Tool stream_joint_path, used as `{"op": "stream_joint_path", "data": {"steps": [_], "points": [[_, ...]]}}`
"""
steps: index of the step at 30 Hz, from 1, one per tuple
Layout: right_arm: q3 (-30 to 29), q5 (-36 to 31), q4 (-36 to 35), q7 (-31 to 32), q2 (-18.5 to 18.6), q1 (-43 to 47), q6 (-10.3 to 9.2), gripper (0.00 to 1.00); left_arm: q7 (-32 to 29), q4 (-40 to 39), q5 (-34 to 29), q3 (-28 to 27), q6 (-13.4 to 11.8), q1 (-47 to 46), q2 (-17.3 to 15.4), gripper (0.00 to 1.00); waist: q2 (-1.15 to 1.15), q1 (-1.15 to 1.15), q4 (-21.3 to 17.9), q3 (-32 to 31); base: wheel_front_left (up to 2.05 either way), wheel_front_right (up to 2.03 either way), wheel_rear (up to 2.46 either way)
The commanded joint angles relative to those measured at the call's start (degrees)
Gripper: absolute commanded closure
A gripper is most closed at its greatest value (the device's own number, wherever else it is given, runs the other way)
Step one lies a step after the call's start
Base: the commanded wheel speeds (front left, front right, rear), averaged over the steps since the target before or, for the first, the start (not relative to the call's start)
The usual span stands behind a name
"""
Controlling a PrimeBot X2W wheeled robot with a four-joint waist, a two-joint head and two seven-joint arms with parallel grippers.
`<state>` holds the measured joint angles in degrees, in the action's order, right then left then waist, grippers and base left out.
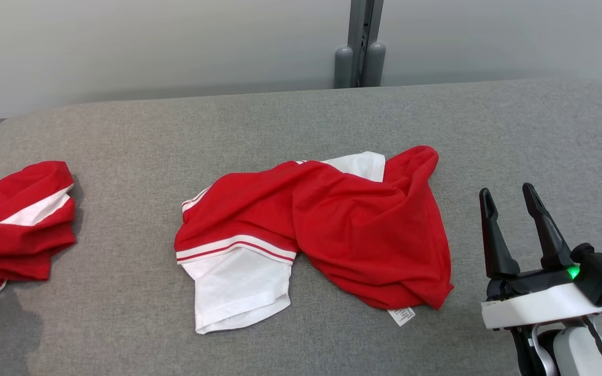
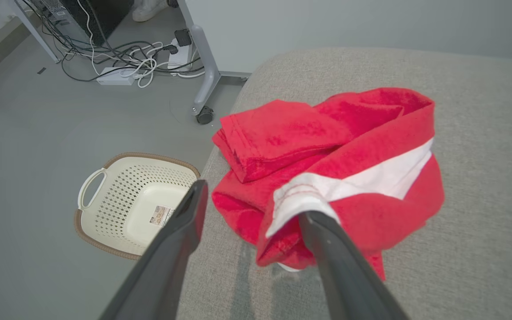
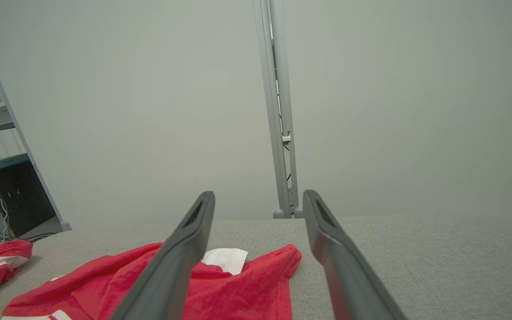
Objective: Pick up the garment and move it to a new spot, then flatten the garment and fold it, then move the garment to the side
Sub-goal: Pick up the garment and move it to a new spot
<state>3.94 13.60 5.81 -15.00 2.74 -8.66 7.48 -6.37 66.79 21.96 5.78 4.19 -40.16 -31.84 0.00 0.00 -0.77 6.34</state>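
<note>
The right gripper (image 1: pixel 507 191) sits nearest, at the head view's lower right. Its fingers are spread wide and empty, just right of the crumpled red and white shirt (image 1: pixel 343 224) lying mid-worktop (image 1: pixel 123 156). The left gripper (image 2: pixel 256 200), also spread wide, hangs over the folded red garment (image 2: pixel 327 146) at the worktop's left edge, gripping nothing. On the floor beyond stands a cream laundry basket (image 2: pixel 149 155). Farthest back, a grey post (image 1: pixel 361 42) rises against the wall.

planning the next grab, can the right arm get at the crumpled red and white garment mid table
Probably yes: the right tool stands open just beside the crumpled garment, with bare grey table between them and nothing on the cloth.
</note>
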Motion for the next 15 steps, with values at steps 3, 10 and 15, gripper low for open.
{"op": "stream_joint_path", "data": {"steps": [3, 10, 15], "points": [[-0.6, -0.3, 0.0, -0.3, 0.3, 0.9, 0.03, 0.00, -0.9, -0.8, 0.1, 0.7, 0.9, -2.2, -1.0, 0.00, 0.00, 0.00, 0.1, -0.9, 0.00, 0.00, 0.00], [-1.1, -0.5, 0.6, -0.3, 0.3, 2.5, 0.03, 0.00, -9.7, -4.2, 0.7, 2.3, 2.1, -5.5, -1.7, 0.00, 0.00, 0.00, 0.8, -3.3, 0.00, 0.00, 0.00], [-1.8, -0.4, 0.7, -0.3, 0.3, 3.7, 0.03, 0.00, -25.7, -8.9, 3.8, 5.1, 3.3, -3.6, -2.9, 0.00, 0.00, 0.00, 1.7, -4.9, 0.00, 0.00, 0.00]]}}
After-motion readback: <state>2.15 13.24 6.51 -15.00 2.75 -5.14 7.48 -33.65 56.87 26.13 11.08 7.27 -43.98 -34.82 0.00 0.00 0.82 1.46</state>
